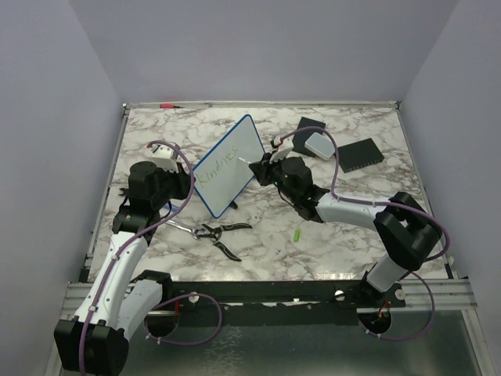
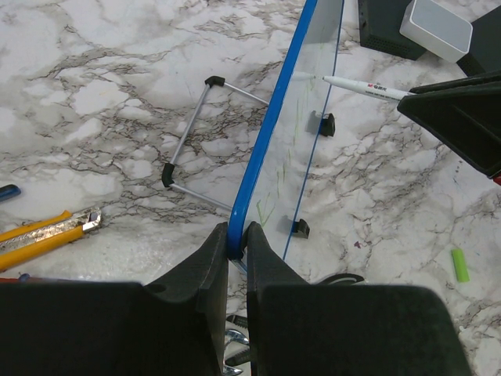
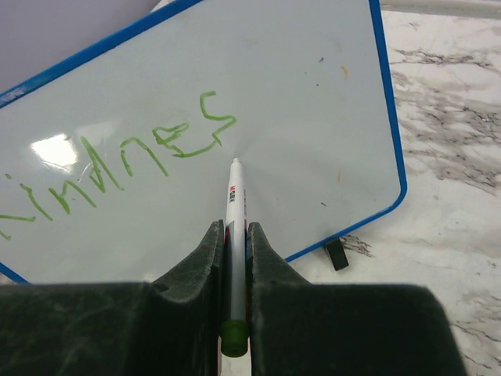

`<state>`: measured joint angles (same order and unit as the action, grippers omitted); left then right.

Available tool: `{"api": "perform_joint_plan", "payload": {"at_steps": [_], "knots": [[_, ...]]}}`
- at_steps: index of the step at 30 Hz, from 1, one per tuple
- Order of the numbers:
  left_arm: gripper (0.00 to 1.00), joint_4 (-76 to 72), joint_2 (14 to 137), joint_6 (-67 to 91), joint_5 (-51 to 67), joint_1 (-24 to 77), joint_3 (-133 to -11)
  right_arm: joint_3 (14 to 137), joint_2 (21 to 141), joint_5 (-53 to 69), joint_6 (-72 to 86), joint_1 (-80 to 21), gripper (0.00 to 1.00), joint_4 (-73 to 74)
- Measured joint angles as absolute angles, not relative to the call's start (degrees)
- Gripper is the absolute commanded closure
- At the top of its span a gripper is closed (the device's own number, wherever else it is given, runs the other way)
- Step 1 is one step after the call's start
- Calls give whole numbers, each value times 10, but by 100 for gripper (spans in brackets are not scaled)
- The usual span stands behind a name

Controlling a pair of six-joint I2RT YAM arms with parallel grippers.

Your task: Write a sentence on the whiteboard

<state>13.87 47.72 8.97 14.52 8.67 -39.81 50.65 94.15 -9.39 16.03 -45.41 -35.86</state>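
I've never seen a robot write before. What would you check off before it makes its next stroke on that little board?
1. Board steadied: ok, the left gripper is shut on the whiteboard frame.
2. Pen grip: ok, the marker sits straight in the shut right gripper.
3. Tip position: ok, it points just past the last letter of the green writing.
4. Tip touching the board: cannot tell.
5. Room for more letters: ok, there is blank white to the right of the last letter.
6. Sentence complete: not ok, only "Kindnes" is written.
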Motion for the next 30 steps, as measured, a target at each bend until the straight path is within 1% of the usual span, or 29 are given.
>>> {"api": "perform_joint_plan", "payload": {"at_steps": [9, 30], "knots": [[97, 139, 477, 90, 145, 87, -398, 503, 914, -115, 165, -452, 99, -342], [97, 139, 476, 90, 145, 88, -398, 543, 935, -96, 165, -430, 99, -346]]}}
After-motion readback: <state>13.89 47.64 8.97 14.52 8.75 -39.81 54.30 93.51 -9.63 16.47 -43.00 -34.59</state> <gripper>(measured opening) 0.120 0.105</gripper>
